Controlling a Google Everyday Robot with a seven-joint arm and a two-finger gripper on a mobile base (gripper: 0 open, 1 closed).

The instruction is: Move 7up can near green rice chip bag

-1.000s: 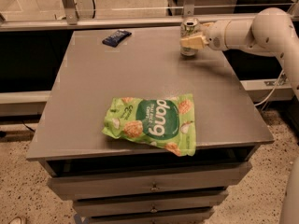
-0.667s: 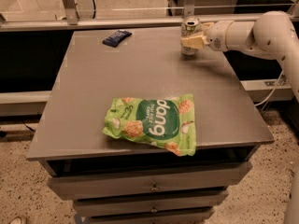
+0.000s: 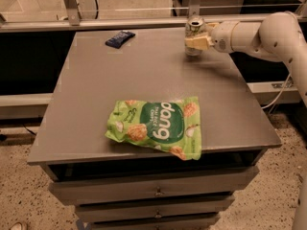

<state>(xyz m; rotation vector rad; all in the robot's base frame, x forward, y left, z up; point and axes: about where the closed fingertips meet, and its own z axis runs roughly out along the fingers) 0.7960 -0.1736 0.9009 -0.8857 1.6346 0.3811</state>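
The 7up can (image 3: 194, 27) is showing as a small silvery can with a hint of green on its side and a round silver top facing up. It is standing upright at the far right part of the grey table (image 3: 86, 128), close to the back edge. Whether its base is resting on the surface or sitting just above it cannot be told. The hand (image 3: 195, 41) is gripping the can around its middle: one cream-coloured finger (image 3: 197, 42) is lying across the can's near side, hiding most of the label, and the jaws are sitting closed against the can's body. The white arm (image 3: 259, 32) is reaching in from the right, running almost level over the table's right edge, with its rounded wrist just behind the hand and its upper link bending down and out of view at the right border. The green rice chip bag (image 3: 158, 126) is lying flat near the table's front edge, well apart from the can, its white "dang" lettering reading sideways. A dark blue packet (image 3: 120, 38) is lying at the far left of the table. Drawers (image 3: 153, 190) are sitting beneath the tabletop.
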